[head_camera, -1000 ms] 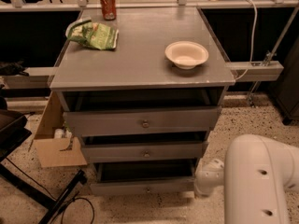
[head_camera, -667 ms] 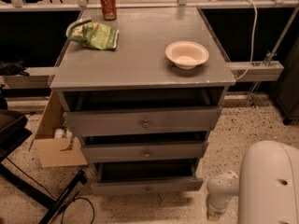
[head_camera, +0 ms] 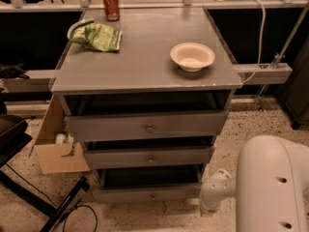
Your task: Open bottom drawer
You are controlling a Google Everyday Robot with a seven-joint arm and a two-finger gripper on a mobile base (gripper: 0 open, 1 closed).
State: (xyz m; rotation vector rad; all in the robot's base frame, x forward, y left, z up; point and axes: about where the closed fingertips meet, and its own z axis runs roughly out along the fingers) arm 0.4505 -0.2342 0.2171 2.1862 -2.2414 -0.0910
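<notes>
The table (head_camera: 145, 57) is a grey unit with a flat top and three drawers stacked in its front. It fills the centre of the view.

The robot arm (head_camera: 275, 187) is a white housing at the lower right. A white joint (head_camera: 216, 191) projects from it toward the table's lower right corner. The gripper cannot be made out, so the state of the jaws cannot be told. No position can be referred to the jaws; positions below are referred to the joint.

The top drawer (head_camera: 111, 127) is the tallest, up and to the left of the joint. The middle drawer (head_camera: 120, 158) sits directly under it. The bottom drawer (head_camera: 130, 195) is the lowest, level with the joint and just left of it. Its slim grey front stands forward of the table's frame, and the dark inside of its tray shows above the front. Its small round knob (head_camera: 152, 196) is at the middle of the front.

A cardboard box (head_camera: 58, 156) stands on the floor against the table's left side, far left of the joint.

On the table top, well above the joint:
- a green bag (head_camera: 99, 36), at the rear left;
- a pale bowl (head_camera: 192, 57), upright, near the right edge;
- a red can (head_camera: 111, 5), upright, at the rear edge, just behind the bag.
</notes>
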